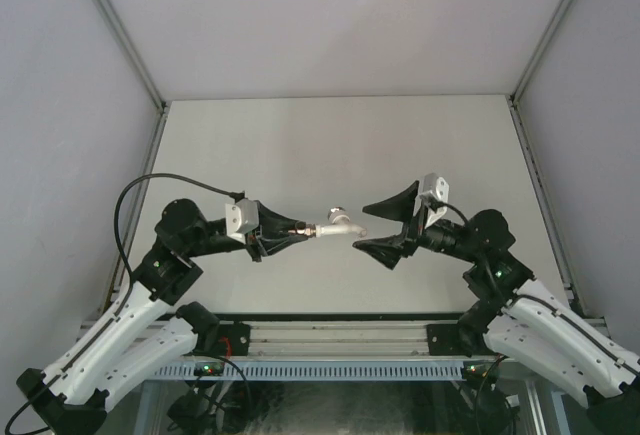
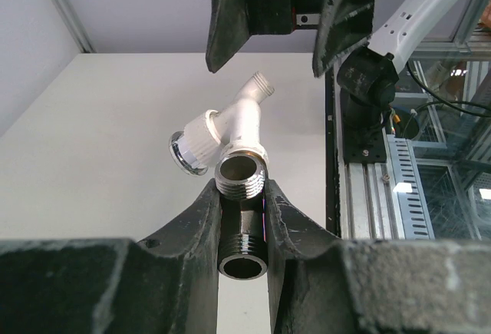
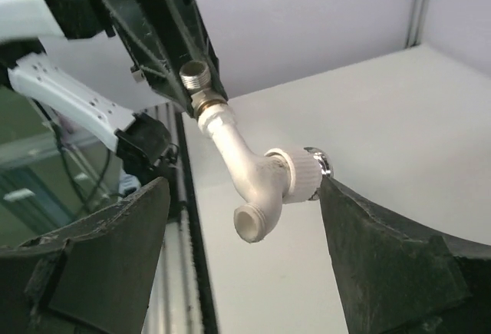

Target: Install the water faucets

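Observation:
My left gripper [image 1: 304, 230] is shut on the short dark-grey metal fitting [image 2: 242, 230], held above the table. The white elbow tap [image 1: 340, 223] sticks out from the fitting's far end and looks joined to it. In the left wrist view the tap [image 2: 234, 127] rises past my fingertips, silvery end to the left. My right gripper [image 1: 360, 225] is open, its jaws straddling the tap's free end. In the right wrist view the tap [image 3: 257, 169] hangs between the wide-open fingers, its silvery cap [image 3: 325, 167] lining up with the right finger [image 3: 368, 249] but a little short of it. The fitting [image 3: 196, 81] shows above it.
The pale table top [image 1: 340, 145] lies under both grippers, with white enclosure walls on three sides. A metal rail with cables [image 1: 340, 340] runs along the near edge between the arm bases.

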Motion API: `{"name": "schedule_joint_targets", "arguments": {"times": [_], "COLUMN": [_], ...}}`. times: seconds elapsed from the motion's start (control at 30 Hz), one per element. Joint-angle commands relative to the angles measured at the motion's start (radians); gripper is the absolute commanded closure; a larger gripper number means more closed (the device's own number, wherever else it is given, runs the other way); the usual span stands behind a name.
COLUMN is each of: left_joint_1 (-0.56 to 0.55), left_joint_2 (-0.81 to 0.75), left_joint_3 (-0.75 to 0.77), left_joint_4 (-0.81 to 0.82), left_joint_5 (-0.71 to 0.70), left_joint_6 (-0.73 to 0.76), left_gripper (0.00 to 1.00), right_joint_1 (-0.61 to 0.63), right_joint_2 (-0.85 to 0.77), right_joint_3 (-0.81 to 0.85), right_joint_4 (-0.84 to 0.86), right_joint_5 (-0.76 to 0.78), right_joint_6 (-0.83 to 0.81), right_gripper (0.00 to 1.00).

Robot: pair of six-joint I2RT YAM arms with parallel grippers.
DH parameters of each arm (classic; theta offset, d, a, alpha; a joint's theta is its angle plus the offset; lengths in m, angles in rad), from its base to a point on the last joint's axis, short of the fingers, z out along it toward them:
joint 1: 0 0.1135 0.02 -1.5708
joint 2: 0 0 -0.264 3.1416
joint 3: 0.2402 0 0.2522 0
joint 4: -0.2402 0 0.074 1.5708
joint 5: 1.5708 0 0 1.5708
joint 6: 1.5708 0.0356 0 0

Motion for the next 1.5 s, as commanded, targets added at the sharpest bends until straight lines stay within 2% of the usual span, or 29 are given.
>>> {"name": "schedule_joint_targets", "arguments": {"times": [0.0,0.13,0.2,0.37,0.5,0.73,0.93,1.07,1.13,1.3,1.47], "left_joint_1": [-0.003,-0.003,-0.003,-0.003,-0.003,-0.003,-0.003,-0.003,-0.003,-0.003,-0.003], "left_joint_2": [-0.018,-0.018,-0.02,-0.024,-0.025,-0.016,-0.014,-0.018,-0.019,-0.01,0.007], "left_joint_3": [0.041,0.041,0.04,0.036,0.033,0.035,0.033,0.026,0.024,0.025,0.036], "left_joint_4": [0.065,0.061,0.057,0.055,0.055,0.055,0.057,0.056,0.056,0.051,0.024], "left_joint_5": [-0.006,0.0,0.003,0.011,0.018,0.024,0.021,0.012,0.011,0.005,0.002], "left_joint_6": [-0.006,-0.008,-0.006,-0.012,-0.015,-0.018,-0.018,-0.014,-0.012,0.008,0.039], "left_gripper": [1.0,1.0,1.0,1.0,0.99,1.0,1.0,1.0,1.0,1.0,1.0], "right_joint_1": [0.082,0.213,0.266,0.326,0.341,0.342,0.341,0.334,0.327,0.27,0.143], "right_joint_2": [-0.044,-0.073,-0.062,-0.011,0.029,0.093,0.127,0.139,0.144,0.143,0.14], "right_joint_3": [0.04,0.039,0.039,0.039,0.039,0.039,0.038,0.038,0.039,0.039,0.039], "right_joint_4": [-0.064,-0.188,-0.208,-0.156,-0.107,-0.034,0.029,0.019,0.012,0.013,0.071], "right_joint_5": [0.011,0.047,0.114,0.265,0.303,0.32,0.309,0.292,0.276,0.163,-0.107], "right_joint_6": [-0.428,-0.857,-0.984,-1.073,-1.087,-1.045,-0.952,-0.908,-0.883,-0.76,-0.519], "right_gripper": [0.22,0.19,0.17,0.17,0.17,0.22,0.5,0.55,0.6,0.76,0.98]}}
